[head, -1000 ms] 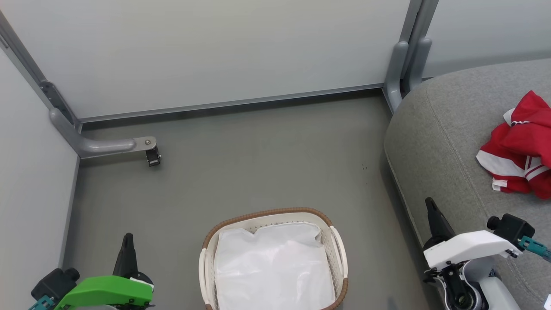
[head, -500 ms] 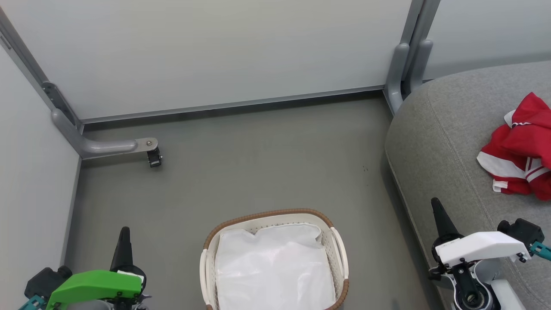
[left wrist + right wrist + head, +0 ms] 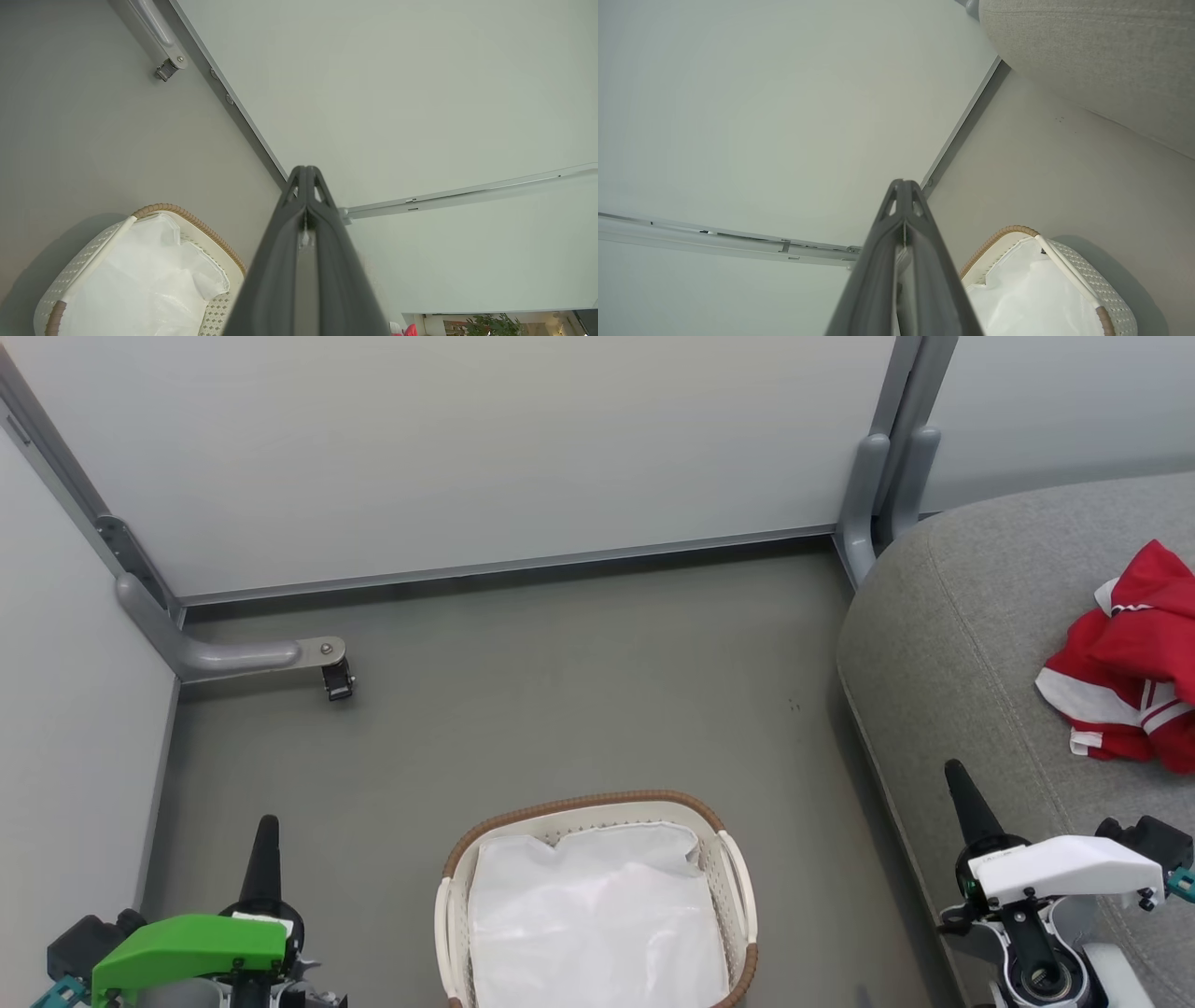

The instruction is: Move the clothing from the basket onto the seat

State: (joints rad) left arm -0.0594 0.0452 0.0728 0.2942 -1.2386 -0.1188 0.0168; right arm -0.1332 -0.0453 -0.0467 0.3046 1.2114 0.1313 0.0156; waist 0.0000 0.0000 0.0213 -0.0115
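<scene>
Left end effector (image 3: 264, 831), two long dark fingers under a green housing: lower left of the head view, fingers pressed together, holding nothing. Its housing sits slightly nearer the corner than a second ago.
Right end effector (image 3: 954, 775), same dark fingers under a white housing: lower right, fingers pressed together, empty, over the near edge of the seat. It has shifted a little toward the right edge.
Smooth grey floor (image 3: 560, 691): centre of frame, bounded by pale matte wall panels (image 3: 467, 448) in grey metal framing. A curved grey metal bracket foot (image 3: 233, 655) rests on it at left.
Small oval white perforated plastic basket (image 3: 579, 803) with a brown woven-look rim: bottom centre, on the floor. Contents: a crumpled plain white liner sheet (image 3: 597, 915).
Large grey woven-fabric seat (image 3: 962, 644) with a stitched seam: right side of frame.
Bright red soft fabric clothing (image 3: 1134, 653) with white bands: bunched on the seat at the right edge, well apart from the basket, as before.
</scene>
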